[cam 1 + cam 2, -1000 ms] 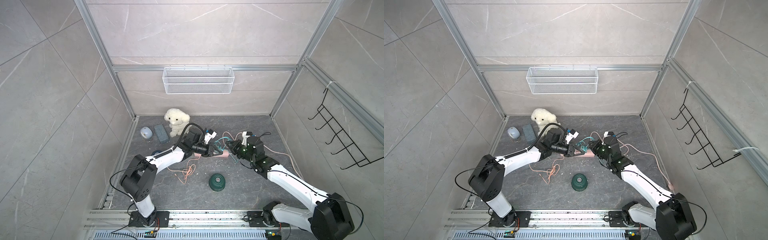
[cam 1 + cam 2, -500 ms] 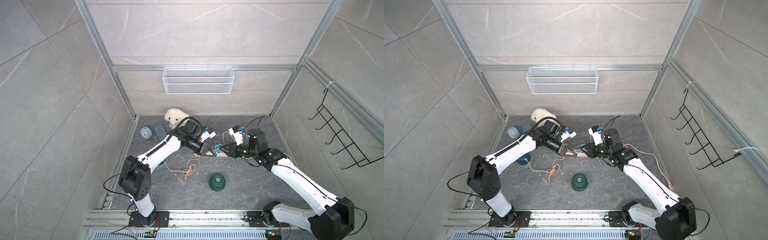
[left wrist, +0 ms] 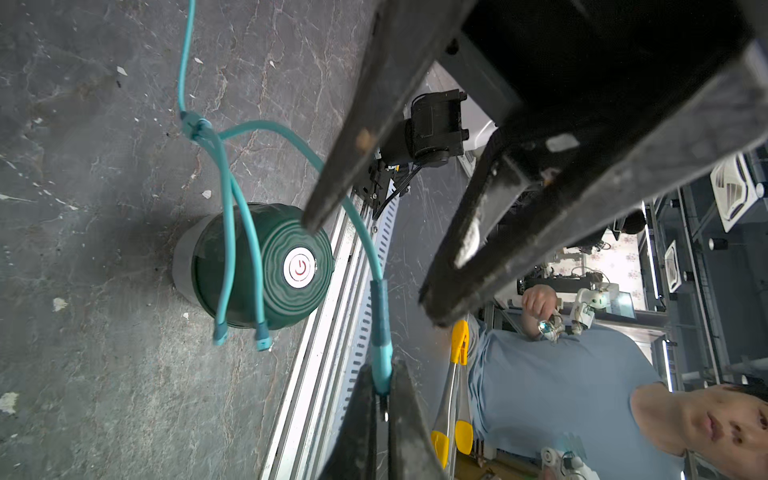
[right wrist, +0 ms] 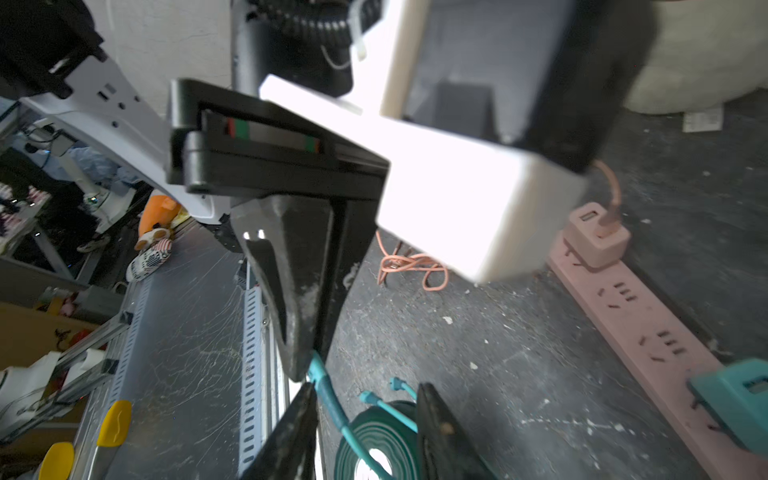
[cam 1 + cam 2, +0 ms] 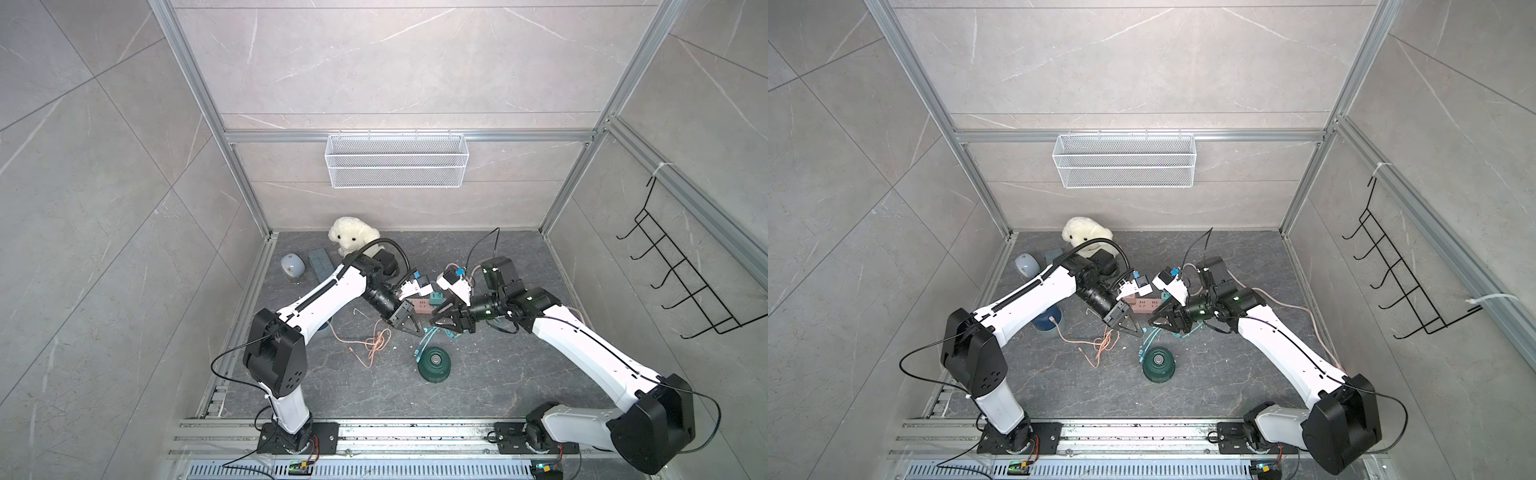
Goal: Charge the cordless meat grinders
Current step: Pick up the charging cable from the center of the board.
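The dark green cordless meat grinder point(image 5: 433, 363) point(image 5: 1158, 363) stands upright on the floor near the front, its round power button facing up point(image 3: 299, 268). The navy grinder point(image 5: 1047, 318) sits mostly hidden under my left arm. My left gripper point(image 5: 417, 330) point(image 3: 382, 392) is shut on the plug end of a teal cable point(image 5: 428, 338) point(image 3: 376, 266), whose other ends dangle over the green grinder. My right gripper point(image 5: 436, 322) point(image 4: 365, 392) faces it tip to tip, open, its fingers on either side of the teal cable point(image 4: 330, 399) above the green grinder point(image 4: 374, 436).
A pink power strip point(image 5: 419, 305) point(image 4: 648, 328) lies behind the grippers with a teal adapter point(image 4: 739, 395) and a pink adapter point(image 4: 596, 241) plugged in. An orange cable point(image 5: 374, 343) is coiled on the floor. A plush toy point(image 5: 351, 239) and a pale grey-blue gadget point(image 5: 293, 268) stand at the back left.
Both grippers have come away from the power strip toward the front. The right gripper's jaws have opened. The left gripper stays shut on the teal plug.
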`<state>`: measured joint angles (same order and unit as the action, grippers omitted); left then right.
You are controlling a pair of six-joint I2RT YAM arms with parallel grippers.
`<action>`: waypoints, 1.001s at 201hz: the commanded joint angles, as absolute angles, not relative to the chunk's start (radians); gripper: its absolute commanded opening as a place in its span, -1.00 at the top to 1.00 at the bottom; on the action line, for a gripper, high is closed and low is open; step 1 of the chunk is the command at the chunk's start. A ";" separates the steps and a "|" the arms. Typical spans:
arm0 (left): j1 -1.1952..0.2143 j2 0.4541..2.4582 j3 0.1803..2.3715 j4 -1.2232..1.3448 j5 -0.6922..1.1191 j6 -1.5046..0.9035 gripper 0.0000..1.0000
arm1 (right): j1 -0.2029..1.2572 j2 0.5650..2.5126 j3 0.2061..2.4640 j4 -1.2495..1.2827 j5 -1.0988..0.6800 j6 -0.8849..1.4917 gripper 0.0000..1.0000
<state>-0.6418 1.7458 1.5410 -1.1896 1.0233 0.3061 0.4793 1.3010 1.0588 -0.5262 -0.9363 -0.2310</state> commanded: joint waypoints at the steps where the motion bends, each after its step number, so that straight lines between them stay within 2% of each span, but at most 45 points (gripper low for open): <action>1: -0.644 1.736 1.578 -1.217 1.040 0.344 1.00 | 0.521 1.342 1.080 -0.601 -1.024 -0.303 0.16; 39: -0.644 1.717 1.578 -1.197 1.035 0.336 1.00 | 0.534 1.319 1.031 -0.591 -0.988 -0.289 0.25; 122: -0.643 1.684 1.551 -1.172 1.024 0.345 1.00 | 0.523 1.346 1.071 -0.629 -1.026 -0.271 0.80; 140: -0.642 1.644 1.513 -1.081 0.986 0.285 0.80 | 0.522 1.339 1.068 -0.623 -0.972 -0.247 0.84; 172: -0.621 1.566 1.428 -0.899 0.887 0.155 0.32 | 0.490 1.278 1.038 -0.556 -0.883 -0.160 0.90; 201: -0.585 1.491 1.340 -0.714 0.782 0.023 0.03 | 0.470 1.218 1.024 -0.555 -0.752 -0.074 0.92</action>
